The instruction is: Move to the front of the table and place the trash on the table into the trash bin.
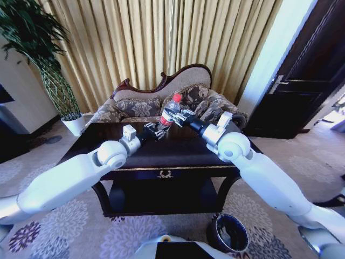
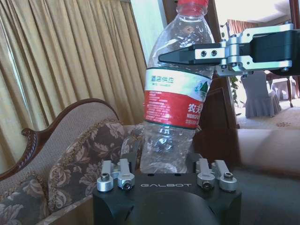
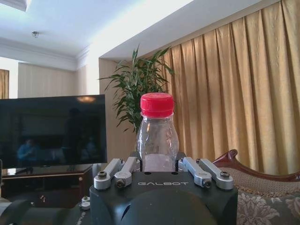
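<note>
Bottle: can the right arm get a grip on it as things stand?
Yes. The right gripper is already at the upper part of the bottle, with one finger lying against it in the left wrist view. The left gripper sits low at the base, below the right one's grip.

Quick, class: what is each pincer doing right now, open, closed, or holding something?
Left pincer: at the base of the water bottle; grip cannot be told.
Right pincer: around the bottle's upper part; holding it.
</note>
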You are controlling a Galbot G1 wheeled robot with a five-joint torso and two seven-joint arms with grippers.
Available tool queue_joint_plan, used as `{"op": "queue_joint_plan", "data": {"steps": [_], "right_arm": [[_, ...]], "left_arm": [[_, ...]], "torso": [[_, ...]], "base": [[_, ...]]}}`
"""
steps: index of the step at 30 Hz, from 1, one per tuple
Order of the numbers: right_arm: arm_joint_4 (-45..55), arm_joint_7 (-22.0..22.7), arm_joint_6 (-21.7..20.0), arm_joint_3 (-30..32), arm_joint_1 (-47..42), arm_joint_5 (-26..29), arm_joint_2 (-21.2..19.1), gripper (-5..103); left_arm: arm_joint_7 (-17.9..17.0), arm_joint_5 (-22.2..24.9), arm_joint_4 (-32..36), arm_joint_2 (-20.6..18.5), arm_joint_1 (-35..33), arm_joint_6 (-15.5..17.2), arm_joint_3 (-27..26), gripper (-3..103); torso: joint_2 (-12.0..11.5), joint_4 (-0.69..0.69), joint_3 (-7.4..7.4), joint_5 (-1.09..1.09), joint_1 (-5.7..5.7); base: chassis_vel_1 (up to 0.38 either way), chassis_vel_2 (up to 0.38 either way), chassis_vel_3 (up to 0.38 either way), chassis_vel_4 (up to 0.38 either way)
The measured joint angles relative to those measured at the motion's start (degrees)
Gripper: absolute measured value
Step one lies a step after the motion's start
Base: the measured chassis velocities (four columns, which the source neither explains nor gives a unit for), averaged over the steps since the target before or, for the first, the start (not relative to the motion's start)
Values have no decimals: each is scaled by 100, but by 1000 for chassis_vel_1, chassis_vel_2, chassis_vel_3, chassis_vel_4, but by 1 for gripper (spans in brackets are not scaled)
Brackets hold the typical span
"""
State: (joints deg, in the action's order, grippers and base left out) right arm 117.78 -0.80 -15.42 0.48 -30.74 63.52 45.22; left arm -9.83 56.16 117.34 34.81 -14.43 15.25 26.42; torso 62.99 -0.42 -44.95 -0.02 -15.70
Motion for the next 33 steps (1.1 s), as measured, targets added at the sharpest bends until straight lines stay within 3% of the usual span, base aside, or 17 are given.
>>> {"op": "queue_joint_plan", "data": {"steps": [2, 6, 8, 12, 15, 17, 18, 20, 22, 23, 25, 26, 28, 33], "right_arm": [[-26, 0, -5, 40, -2, 8, -9, 30], [-190, -80, 7, 197, -30, -3, -28, 30], [-230, -80, 10, 230, -36, -6, -31, 30], [-412, 38, 25, 370, -52, -36, -78, 30], [-581, 125, 34, 582, -145, -222, -144, 30], [-664, 268, 19, 900, -431, -417, -219, 29], [-664, 268, 19, 900, -431, -417, -219, 29], [-657, 436, -27, 1118, -702, -493, -271, 29], [-573, 618, -112, 1472, -1179, -687, -345, 29], [-573, 618, -112, 1472, -1179, -687, -345, 29], [-458, 734, -142, 1770, -1566, -871, -375, 29], [-458, 734, -142, 1770, -1566, -871, -375, 29], [-379, 883, -138, 2054, -1914, -1096, -403, 29], [-321, 1106, -112, 2384, -2316, -1334, -465, 29]], "left_arm": [[-7, 15, 11, -33, -10, 21, -30, 62], [-38, 27, 56, -105, -178, 76, -237, 84], [-37, 27, 91, -124, -240, 100, -310, 84], [-46, 37, 250, -262, -525, 137, -639, 98], [-176, 90, 382, -431, -822, 141, -1045, 100], [-311, 158, 494, -657, -1396, 142, -1894, 100], [-311, 158, 494, -657, -1396, 142, -1894, 100], [-462, 216, 544, -825, -1853, 143, -2452, 100], [-986, 406, 573, -992, -2564, 212, -3235, 100], [-986, 406, 573, -992, -2564, 212, -3235, 100], [-1542, 531, 463, -950, -2888, 273, -3797, 100], [-1542, 531, 463, -950, -2888, 273, -3797, 100], [-1946, 662, 321, -789, -2974, 413, -4287, 100], [-2226, 812, 254, -638, -3125, 664, -4897, 100]], "torso": [[0, 0, 0, 0, 0], [0, -1, 0, 0, 0], [0, -1, 0, 1, 0], [0, 0, 0, 0, 0], [0, 1, 0, 0, 0], [0, -1, 0, 1, 0], [0, -1, 0, 1, 0], [0, 1, 0, 0, 0], [0, 2, 0, -1, 0], [0, 2, 0, -1, 0], [0, 1, 1, 1, 1], [0, 1, 1, 1, 1], [0, -1, 0, 0, 0], [0, -2, 0, 0, 0]], "base": [[0, 0, 0, 0], [0, 0, 0, 0], [0, 0, 0, 0], [0, 0, 0, 0], [0, 0, 0, 0], [0, 0, 0, 0], [0, 0, 0, 0], [0, 0, 0, 0], [0, 0, 0, 0], [0, 0, 0, 0], [0, 0, 0, 0], [0, 0, 0, 0], [0, 0, 0, 0], [0, 0, 0, 0]]}}
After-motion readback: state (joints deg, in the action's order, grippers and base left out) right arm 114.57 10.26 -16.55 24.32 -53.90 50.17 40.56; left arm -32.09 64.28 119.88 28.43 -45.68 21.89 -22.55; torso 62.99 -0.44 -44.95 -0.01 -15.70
